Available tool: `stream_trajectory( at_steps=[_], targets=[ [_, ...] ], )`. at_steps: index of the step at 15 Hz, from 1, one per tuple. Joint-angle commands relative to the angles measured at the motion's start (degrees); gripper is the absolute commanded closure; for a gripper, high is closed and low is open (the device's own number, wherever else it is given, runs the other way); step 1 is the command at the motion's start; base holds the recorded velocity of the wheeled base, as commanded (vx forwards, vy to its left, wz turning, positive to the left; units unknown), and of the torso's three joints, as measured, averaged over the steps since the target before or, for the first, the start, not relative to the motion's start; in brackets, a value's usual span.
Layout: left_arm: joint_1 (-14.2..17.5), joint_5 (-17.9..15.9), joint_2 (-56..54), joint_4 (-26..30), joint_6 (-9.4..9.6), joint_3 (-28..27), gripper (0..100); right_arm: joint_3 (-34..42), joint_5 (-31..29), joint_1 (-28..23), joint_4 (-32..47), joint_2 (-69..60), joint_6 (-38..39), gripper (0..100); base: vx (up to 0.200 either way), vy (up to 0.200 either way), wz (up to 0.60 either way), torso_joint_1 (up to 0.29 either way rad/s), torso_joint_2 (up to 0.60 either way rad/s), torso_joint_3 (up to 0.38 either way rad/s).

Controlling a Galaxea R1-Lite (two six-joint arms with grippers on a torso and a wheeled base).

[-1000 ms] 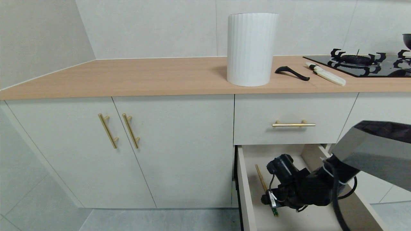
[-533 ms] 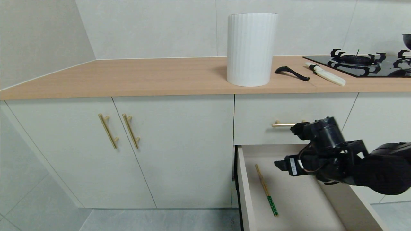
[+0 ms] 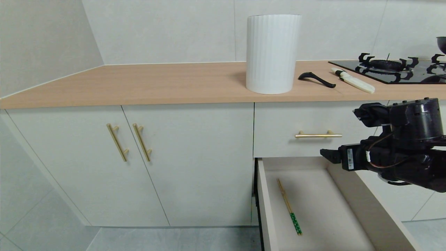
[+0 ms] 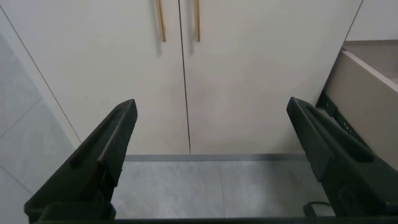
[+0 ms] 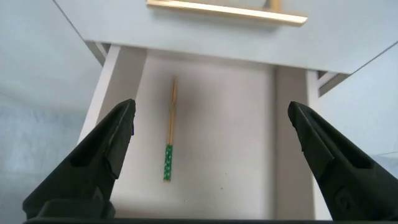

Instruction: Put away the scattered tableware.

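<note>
A pair of wooden chopsticks with green ends [image 3: 289, 208] [image 5: 169, 132] lies on the floor of the open lower drawer [image 3: 264, 195], near its left wall. My right gripper [image 3: 338, 132] hangs open and empty above the drawer's right side, in front of the shut upper drawer. On the wooden counter lie a black spoon [image 3: 316, 79] and a white-handled knife [image 3: 354, 81]. My left gripper [image 4: 211, 111] is open and empty, low in front of the cabinet doors [image 4: 180, 68].
A tall white ribbed canister [image 3: 272, 54] stands on the counter left of the spoon. A black gas hob [image 3: 390, 68] sits at the counter's right end. The upper drawer has a gold handle [image 3: 318, 135]. The pulled-out drawer juts into the floor space.
My right gripper has risen out of the drawer, up and to the right. The chopsticks stay lying on the drawer floor, now uncovered.
</note>
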Motion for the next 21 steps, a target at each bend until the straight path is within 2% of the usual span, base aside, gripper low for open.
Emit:
stream_trajectory(
  at_steps=[1, 6, 21],
  targets=[
    [0.0, 0.0, 0.0, 0.0, -0.01, 0.0, 0, 0.0, 0.0, -0.6, -0.1, -0.8, -0.1, 0, 0.000, 0.000, 0.00, 0.000, 0.00, 0.000],
    [0.0, 0.0, 0.0, 0.0, -0.01, 0.0, 0, 0.6, 0.0, -1.0, -0.1, -1.4, -1.4, 0, 0.000, 0.000, 0.00, 0.049, -0.18, -0.187],
    [0.0, 0.0, 0.0, 0.0, -0.01, 0.0, 0, 0.6, 0.1, -2.0, -0.2, -1.7, -1.5, 0, 0.000, 0.000, 0.00, 0.195, -0.49, -0.286]
  ],
)
